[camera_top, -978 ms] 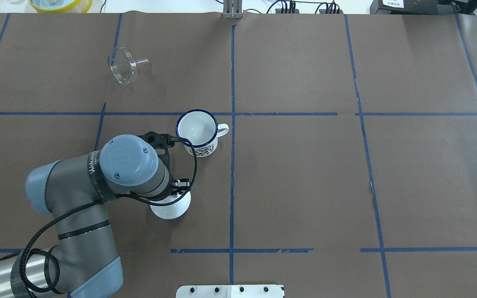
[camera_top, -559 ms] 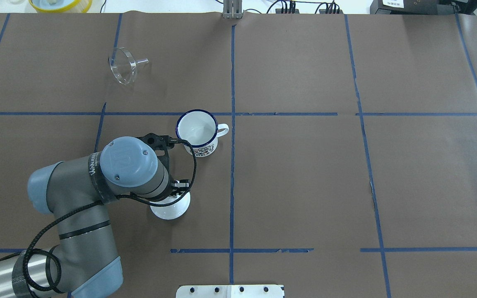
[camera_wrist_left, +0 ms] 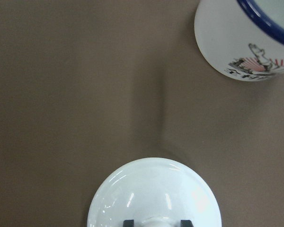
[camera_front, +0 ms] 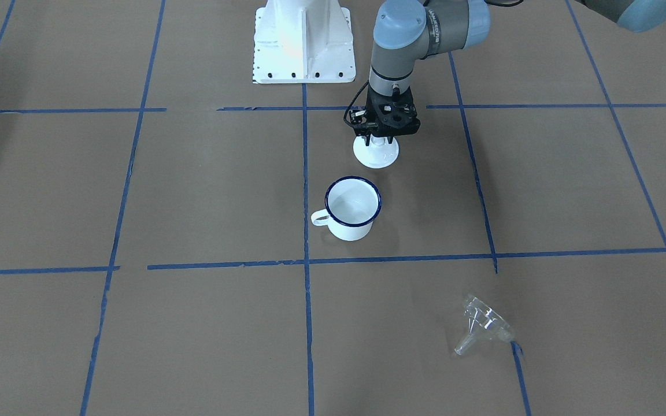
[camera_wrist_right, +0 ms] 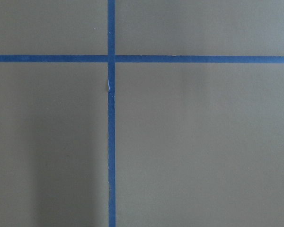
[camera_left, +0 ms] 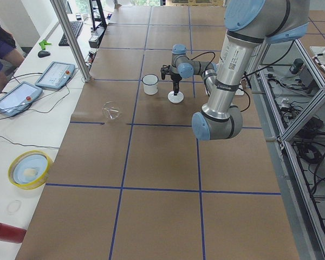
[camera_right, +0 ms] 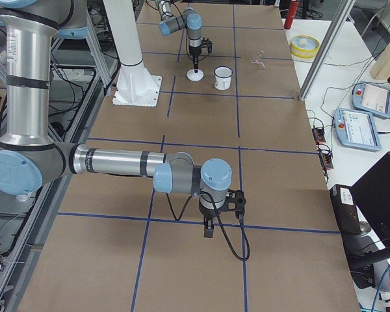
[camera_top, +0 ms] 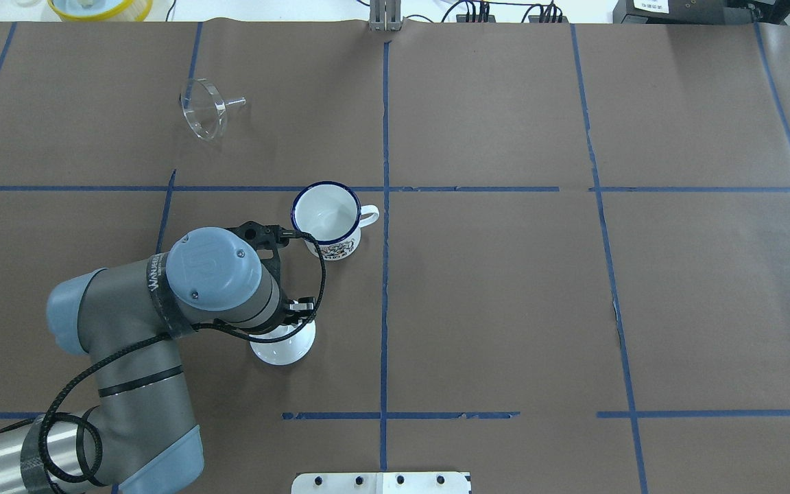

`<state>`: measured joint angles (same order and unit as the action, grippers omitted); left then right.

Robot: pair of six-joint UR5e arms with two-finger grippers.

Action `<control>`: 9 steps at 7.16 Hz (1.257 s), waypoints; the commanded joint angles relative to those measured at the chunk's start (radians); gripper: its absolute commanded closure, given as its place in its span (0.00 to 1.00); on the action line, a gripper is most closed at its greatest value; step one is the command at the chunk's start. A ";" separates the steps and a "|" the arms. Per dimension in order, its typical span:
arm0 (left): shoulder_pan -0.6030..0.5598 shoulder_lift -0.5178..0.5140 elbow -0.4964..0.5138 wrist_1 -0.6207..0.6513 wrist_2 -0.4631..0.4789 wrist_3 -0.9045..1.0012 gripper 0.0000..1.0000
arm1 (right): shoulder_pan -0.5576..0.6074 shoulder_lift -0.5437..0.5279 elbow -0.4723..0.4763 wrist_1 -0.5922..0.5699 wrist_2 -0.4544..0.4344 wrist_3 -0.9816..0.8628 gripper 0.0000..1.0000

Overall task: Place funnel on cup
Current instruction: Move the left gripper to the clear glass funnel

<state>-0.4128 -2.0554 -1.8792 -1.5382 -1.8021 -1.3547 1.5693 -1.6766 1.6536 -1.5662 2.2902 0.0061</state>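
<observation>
The clear funnel (camera_top: 206,116) lies on its side at the far left of the table, spout pointing right; it also shows in the front view (camera_front: 483,326). The white cup (camera_top: 326,219) with the blue rim stands upright and uncovered near the middle, handle to the right. My left gripper (camera_front: 377,138) points straight down over a round white knobbed lid (camera_top: 285,348) that rests on the table just in front of the cup. In the left wrist view its fingertips (camera_wrist_left: 128,222) stand close on either side of the knob, slightly apart from it. My right gripper (camera_right: 208,231) hangs far off, empty; I cannot tell whether it is open or closed.
The robot's white base plate (camera_front: 303,43) sits at the near edge. A yellow bowl (camera_top: 100,7) stands off the mat at the far left. Blue tape lines cross the brown mat. The right wrist view shows only mat and tape.
The left arm has shifted very slightly. The lid, the cup and the funnel have stayed in place.
</observation>
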 commanded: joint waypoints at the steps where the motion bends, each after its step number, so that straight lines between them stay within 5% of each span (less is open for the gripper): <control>1: -0.033 -0.002 -0.076 0.006 0.000 0.011 0.00 | 0.000 0.000 0.000 0.000 0.000 0.000 0.00; 3: -0.229 0.003 -0.152 0.003 -0.005 0.011 0.00 | 0.000 0.000 0.000 0.000 0.000 0.000 0.00; 5: -0.380 0.024 -0.140 -0.130 0.000 -0.062 0.00 | 0.000 0.000 0.000 0.000 0.000 0.000 0.00; 9: -0.521 0.063 0.278 -0.818 0.000 -0.361 0.00 | 0.000 0.000 0.000 0.000 0.000 0.000 0.00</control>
<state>-0.9039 -1.9959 -1.7437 -2.1654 -1.8018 -1.6373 1.5693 -1.6767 1.6537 -1.5662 2.2902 0.0062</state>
